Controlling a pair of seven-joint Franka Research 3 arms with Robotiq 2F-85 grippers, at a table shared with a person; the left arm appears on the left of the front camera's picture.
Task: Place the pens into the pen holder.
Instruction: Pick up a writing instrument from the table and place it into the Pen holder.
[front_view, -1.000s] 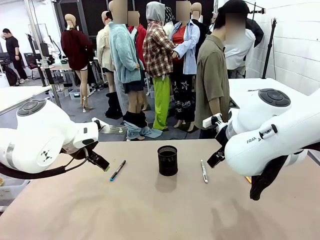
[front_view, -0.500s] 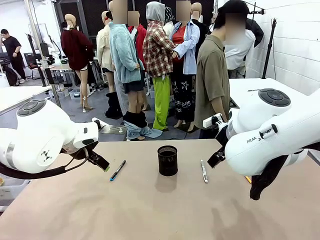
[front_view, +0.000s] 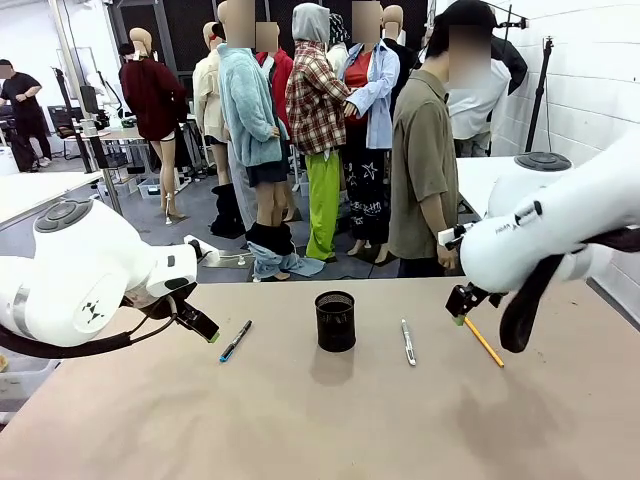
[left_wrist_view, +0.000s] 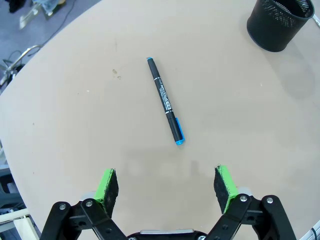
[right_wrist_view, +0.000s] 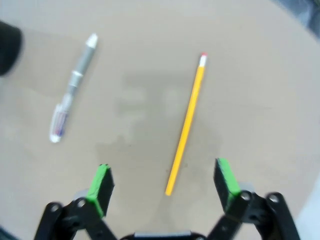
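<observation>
The black mesh pen holder (front_view: 335, 320) stands upright mid-table, and its rim shows in the left wrist view (left_wrist_view: 282, 22). A black marker with a blue end (front_view: 236, 340) lies left of it, straight ahead of my open left gripper (left_wrist_view: 166, 184), which hovers just left of it (front_view: 201, 325). On the holder's right lie a silver-grey pen (front_view: 408, 342) and an orange pencil (front_view: 483, 342). My right gripper (front_view: 460, 306) hangs open above the pencil's far end. The right wrist view shows its open fingers (right_wrist_view: 162, 181) with the pencil (right_wrist_view: 186, 125) between them and the pen (right_wrist_view: 72, 87) off to the left.
A person in an olive shirt (front_view: 423, 160) stands at the table's far edge, turned away. The bare tan tabletop (front_view: 300, 420) stretches toward me. A white table (front_view: 490, 175) stands at the back right.
My right arm has swung up and to the right, uncovering the orange pencil, and its gripper now sits over the pencil's far end. The left arm and the pens have not moved.
</observation>
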